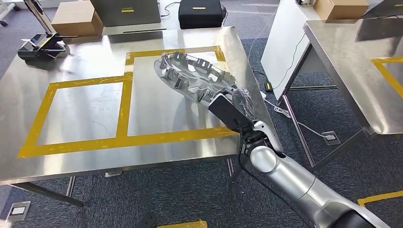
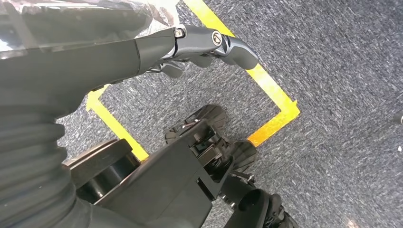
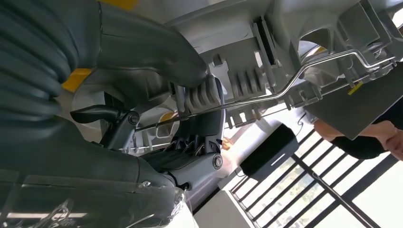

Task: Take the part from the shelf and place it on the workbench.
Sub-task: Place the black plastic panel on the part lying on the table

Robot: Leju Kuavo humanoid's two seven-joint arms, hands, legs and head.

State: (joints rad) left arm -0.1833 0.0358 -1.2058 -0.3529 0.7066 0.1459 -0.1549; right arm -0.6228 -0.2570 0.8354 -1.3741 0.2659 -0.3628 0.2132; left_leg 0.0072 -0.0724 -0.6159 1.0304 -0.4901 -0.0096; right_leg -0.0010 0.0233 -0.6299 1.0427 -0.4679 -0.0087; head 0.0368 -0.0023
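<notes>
We are holding the part (image 1: 195,76) in our right hand (image 1: 233,111), gripping its near edge, tilted above the desk (image 1: 85,156) over the right yellow-taped box. Our left hand (image 2: 209,45) is hanging over the carpet, fingers curling in on nothing.

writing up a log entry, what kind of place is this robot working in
Probably a workshop or robot test lab: steel workbench marked with yellow tape boxes, grey carpet, cardboard boxes behind. The right hand holds a grey ribbed part over the bench.
</notes>
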